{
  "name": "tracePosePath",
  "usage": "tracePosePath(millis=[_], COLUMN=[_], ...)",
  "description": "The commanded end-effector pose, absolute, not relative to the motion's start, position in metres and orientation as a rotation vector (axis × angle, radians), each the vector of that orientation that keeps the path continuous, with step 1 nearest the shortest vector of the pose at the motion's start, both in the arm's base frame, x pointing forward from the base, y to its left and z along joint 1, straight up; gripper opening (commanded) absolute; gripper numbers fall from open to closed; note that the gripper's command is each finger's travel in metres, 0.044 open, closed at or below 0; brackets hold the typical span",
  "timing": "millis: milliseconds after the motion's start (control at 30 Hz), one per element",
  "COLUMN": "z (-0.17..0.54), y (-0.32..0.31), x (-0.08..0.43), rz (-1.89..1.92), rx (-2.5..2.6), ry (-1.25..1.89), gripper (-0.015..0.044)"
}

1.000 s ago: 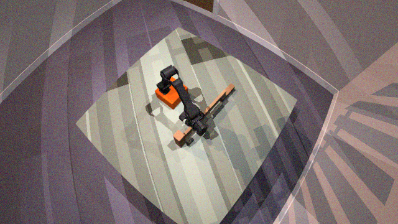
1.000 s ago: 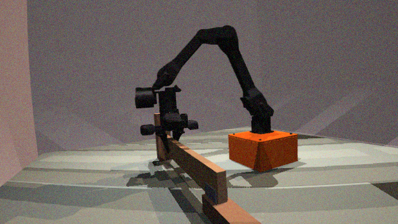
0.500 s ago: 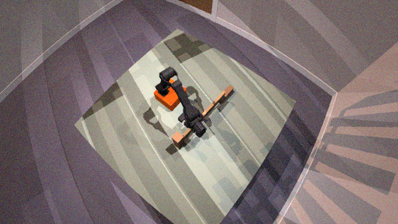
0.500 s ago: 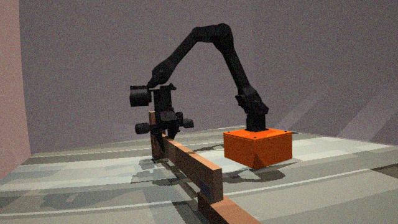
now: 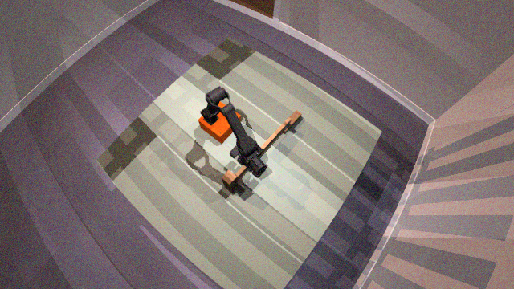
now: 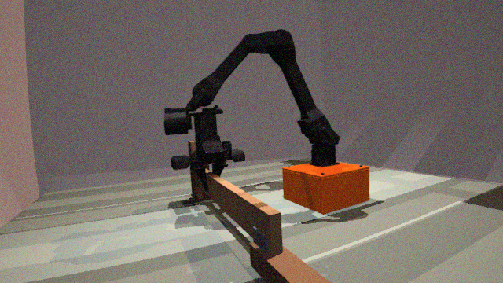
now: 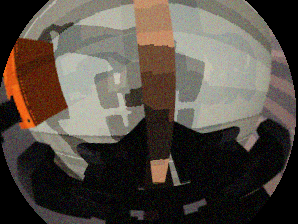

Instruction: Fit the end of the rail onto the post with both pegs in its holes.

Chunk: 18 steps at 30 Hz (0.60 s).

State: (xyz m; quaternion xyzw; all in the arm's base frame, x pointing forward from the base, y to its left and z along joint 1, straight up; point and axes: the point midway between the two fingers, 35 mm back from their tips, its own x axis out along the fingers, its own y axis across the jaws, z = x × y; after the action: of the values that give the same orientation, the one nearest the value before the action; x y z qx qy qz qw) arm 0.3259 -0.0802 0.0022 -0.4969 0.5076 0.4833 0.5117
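Observation:
The long rail [image 5: 274, 139] [image 6: 244, 210] [image 7: 158, 75] runs from the footboard block [image 5: 295, 116] [image 6: 296, 269] toward the short post [image 5: 230, 177] [image 6: 198, 177]. Its far end sits in the dark bracket [image 6: 260, 238] on the block. Its post end is raised off the table and the rail looks about level. In the top view that end meets or nearly meets the post; a small gap cannot be ruled out. Pegs and holes are hidden. My gripper [image 5: 253, 159] [image 6: 212, 173] [image 7: 154, 119] is shut on the rail near the post, fingers on both sides.
The orange base block [image 5: 218, 128] [image 6: 326, 192] [image 7: 40, 80] carries the arm and stands to one side of the rail. The arm arches from it over to the rail. Patchy shadows and light stripes cross the table.

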Motion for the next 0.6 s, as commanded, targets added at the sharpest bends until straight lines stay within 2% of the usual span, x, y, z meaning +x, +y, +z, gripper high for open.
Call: tracePosePath(millis=[0, 567], z=[0.0054, 0.0079], y=[-0.0811, -0.0854], x=[0.3267, 0.3272], rz=[1.158, 1.158], rx=[-1.199, -1.199], ry=[1.216, 1.217], gripper=[0.0000, 0.0000])
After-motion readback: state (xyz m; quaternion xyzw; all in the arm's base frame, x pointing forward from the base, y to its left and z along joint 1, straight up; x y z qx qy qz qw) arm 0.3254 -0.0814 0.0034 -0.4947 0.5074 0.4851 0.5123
